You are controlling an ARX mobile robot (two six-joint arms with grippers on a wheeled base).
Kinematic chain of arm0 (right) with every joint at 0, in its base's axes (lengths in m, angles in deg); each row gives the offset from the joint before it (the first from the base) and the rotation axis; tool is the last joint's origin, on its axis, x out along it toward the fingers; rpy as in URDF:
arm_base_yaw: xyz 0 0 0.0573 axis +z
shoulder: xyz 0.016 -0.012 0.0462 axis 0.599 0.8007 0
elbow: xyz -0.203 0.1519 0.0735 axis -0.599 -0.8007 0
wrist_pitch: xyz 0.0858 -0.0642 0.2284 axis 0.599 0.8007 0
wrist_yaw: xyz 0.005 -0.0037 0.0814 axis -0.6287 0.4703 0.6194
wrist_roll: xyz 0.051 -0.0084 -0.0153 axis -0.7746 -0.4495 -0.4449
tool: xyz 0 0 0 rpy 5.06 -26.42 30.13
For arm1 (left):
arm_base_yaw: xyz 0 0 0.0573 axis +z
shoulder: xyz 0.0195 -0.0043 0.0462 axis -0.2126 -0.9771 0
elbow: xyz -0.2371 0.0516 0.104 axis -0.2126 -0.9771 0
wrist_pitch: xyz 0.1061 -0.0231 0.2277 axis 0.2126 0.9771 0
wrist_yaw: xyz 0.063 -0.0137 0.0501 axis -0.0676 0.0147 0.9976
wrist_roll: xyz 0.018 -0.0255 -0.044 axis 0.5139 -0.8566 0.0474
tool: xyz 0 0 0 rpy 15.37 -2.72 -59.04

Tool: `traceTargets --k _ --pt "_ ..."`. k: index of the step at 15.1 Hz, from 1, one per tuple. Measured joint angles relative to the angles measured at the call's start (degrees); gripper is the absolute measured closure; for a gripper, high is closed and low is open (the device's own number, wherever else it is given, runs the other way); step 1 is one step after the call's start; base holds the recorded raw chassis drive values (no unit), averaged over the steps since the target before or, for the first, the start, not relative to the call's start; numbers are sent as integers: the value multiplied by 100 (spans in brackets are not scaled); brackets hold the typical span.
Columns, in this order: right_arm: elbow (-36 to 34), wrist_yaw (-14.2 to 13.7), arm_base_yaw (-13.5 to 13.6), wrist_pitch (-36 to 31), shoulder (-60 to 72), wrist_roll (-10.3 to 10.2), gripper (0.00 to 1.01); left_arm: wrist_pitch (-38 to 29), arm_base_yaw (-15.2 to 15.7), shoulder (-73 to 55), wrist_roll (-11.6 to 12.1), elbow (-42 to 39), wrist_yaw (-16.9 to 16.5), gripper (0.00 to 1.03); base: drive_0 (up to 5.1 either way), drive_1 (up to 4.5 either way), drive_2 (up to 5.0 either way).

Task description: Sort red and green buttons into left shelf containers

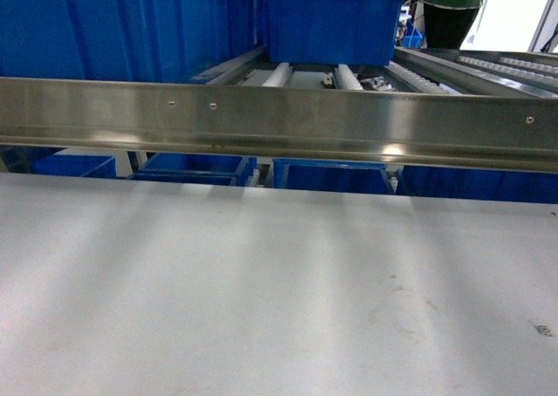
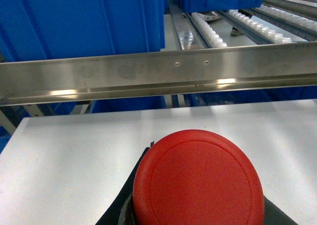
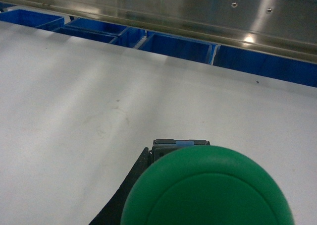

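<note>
Red button and green button close before each wrist, above white table.

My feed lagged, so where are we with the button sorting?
Nothing shows as sorted yet. In hand: a red button fills the left wrist view, a green button the right, both over the table. Left: getting each into the blue bins.
</note>
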Motion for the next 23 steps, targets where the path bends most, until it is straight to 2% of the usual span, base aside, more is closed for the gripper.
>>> traceTargets --k 23 --pt "0 2 0 0 2 0 75 -4 9 4 0 2 2 78 -470 106 373"
